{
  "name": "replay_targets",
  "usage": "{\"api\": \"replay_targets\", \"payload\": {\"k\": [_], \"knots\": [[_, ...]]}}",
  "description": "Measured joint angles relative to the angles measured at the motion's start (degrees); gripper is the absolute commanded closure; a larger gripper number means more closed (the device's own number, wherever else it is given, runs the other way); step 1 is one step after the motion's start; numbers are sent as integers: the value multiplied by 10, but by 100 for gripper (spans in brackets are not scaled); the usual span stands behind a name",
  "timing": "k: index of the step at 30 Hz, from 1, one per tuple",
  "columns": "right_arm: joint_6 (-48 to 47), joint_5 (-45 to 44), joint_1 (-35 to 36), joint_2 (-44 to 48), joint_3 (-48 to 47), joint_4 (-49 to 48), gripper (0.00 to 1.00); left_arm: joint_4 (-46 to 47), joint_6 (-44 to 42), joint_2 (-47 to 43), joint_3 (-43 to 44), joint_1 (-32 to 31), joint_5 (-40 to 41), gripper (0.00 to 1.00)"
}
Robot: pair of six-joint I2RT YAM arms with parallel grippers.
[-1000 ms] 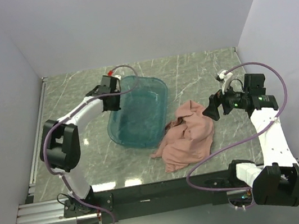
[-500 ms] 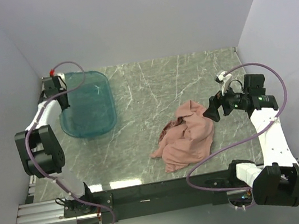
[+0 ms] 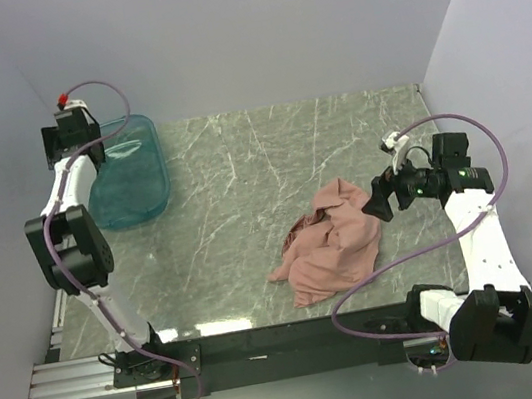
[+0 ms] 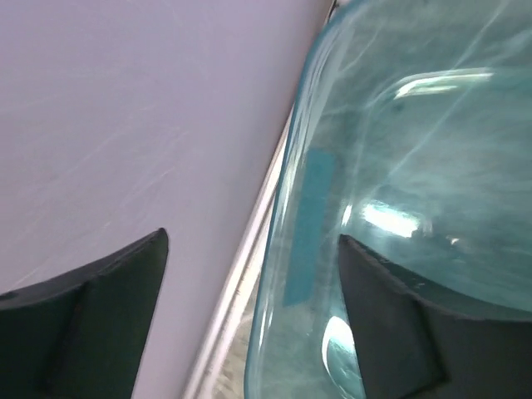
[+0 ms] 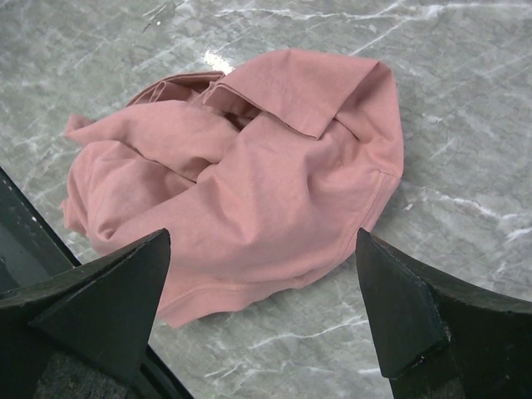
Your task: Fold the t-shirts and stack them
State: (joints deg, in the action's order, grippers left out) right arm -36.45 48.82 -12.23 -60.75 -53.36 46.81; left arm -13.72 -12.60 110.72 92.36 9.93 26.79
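Note:
A dusty-pink t-shirt (image 3: 330, 240) lies crumpled on the marble table, right of centre. In the right wrist view the t-shirt (image 5: 241, 174) fills the middle, bunched in loose folds. My right gripper (image 3: 379, 197) hovers just right of it, open, and nothing sits between the jaws of the right gripper (image 5: 262, 312). My left gripper (image 3: 86, 152) is far off at the back left corner, over the teal tub. In the left wrist view the left gripper (image 4: 249, 320) is open, its wide jaws either side of the tub's thin rim without closing on it.
The teal see-through tub (image 3: 131, 175) stands against the left wall at the back; its rim (image 4: 287, 249) runs beside a metal rail (image 4: 237, 283) and the wall. White walls close the table on three sides. The black base bar (image 3: 289, 343) spans the near edge.
The left arm swung the tub from the table's middle to the back left corner, then its jaws opened off the rim. The right arm and the t-shirt have barely moved.

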Motion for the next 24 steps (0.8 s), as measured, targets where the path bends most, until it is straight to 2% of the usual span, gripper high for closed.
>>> {"api": "replay_targets", "payload": {"k": [3,7,8,9,11,14,17,20,22,24], "knots": [[-25,1,4,-1,-1,13,2,-15,35,-54,-5,0,-36,1],[-50,-14,27,-4,-1,25,2,-5,126,-220,-70,1,-150,1],[-51,-21,33,-6,-1,25,2,0,144,-263,-91,1,-184,2],[-50,-28,40,-7,-1,25,3,8,167,-304,-113,1,-228,10],[-45,-47,53,-13,-1,24,3,42,215,-377,-168,1,-335,16],[-24,-76,68,-26,-1,19,4,79,271,-436,-254,-30,-451,17],[7,-106,71,-42,-1,12,5,92,299,-417,-324,-144,-487,18],[42,-136,68,-65,-1,5,6,96,323,-346,-373,-295,-501,22],[64,-147,58,-80,-1,2,7,95,334,-300,-381,-369,-500,22],[85,-152,37,-91,-1,1,13,101,339,-259,-373,-422,-492,22]]}}
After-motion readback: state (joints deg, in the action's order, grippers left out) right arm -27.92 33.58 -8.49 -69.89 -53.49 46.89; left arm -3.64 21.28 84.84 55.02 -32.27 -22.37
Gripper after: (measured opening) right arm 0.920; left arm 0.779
